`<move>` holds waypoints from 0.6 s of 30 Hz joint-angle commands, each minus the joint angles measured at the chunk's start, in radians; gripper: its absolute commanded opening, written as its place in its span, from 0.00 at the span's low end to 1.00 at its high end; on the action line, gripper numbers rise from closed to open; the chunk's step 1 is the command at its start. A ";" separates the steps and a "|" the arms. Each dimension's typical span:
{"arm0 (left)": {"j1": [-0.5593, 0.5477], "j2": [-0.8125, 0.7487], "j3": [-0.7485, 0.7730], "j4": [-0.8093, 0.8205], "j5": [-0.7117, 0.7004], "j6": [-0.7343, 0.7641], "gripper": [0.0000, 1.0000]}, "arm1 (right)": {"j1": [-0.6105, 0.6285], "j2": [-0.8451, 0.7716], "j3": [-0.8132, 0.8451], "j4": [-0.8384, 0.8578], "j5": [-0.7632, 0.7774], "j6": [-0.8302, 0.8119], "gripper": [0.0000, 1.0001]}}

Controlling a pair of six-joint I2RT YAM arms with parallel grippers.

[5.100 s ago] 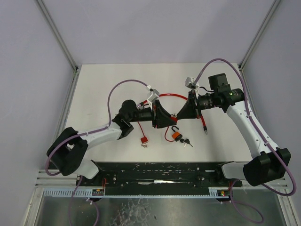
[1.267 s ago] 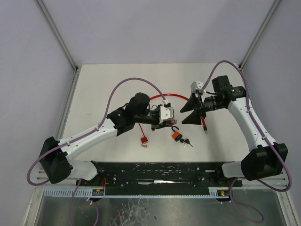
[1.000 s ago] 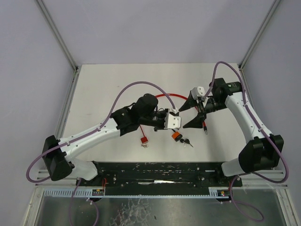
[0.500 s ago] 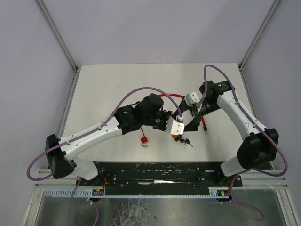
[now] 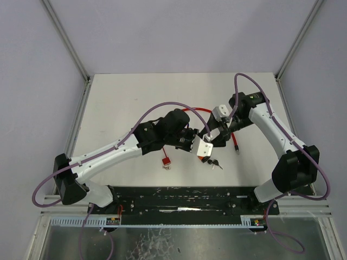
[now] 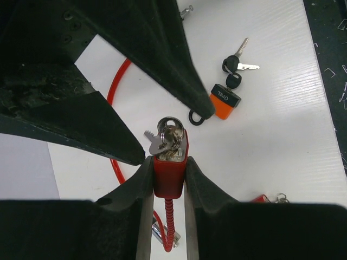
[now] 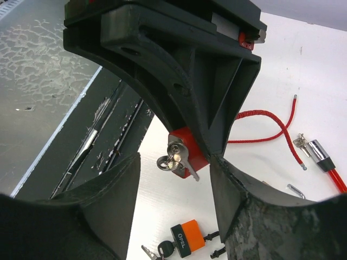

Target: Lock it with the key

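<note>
Your left gripper is clenching the red lock body by its flat sides. It's holding it up off the white table, with the keyed end pointing at the other arm. A silver key bunch on a split ring is sitting in that end. Your right gripper is straddling the bunch with its jaws apart, one black wedge-shaped finger on each side. It's grasping nothing, and I can't tell if either finger is touching metal.

The two grippers are crowding nose to nose, so they're hiding the lock from the top camera. Under them an orange padlock is lying flat, black base and dark shackle showing, with black-headed keys just beside it. The base is carrying white lettering that reads "OPEL".

The red cable is looping over the table behind. It's looking ribbed where it's leaving the lock body and smooth further out. Its metal cable end is lying off to the side. A small red padlock is lying near your left forearm. The table is showing fine ribs, like corrugated plastic.
</note>
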 commanded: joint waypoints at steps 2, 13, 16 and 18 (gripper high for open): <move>0.010 -0.007 -0.016 0.034 -0.022 -0.003 0.00 | 0.011 -0.048 0.019 -0.032 -0.033 0.005 0.56; 0.049 -0.031 -0.069 0.061 -0.024 -0.060 0.00 | 0.011 -0.094 0.002 -0.017 -0.024 0.060 0.47; 0.050 -0.034 -0.073 0.064 -0.032 -0.085 0.00 | 0.011 -0.113 -0.013 0.038 -0.009 0.120 0.46; 0.049 -0.037 -0.071 0.077 -0.026 -0.127 0.00 | 0.010 -0.133 -0.031 0.117 0.016 0.228 0.46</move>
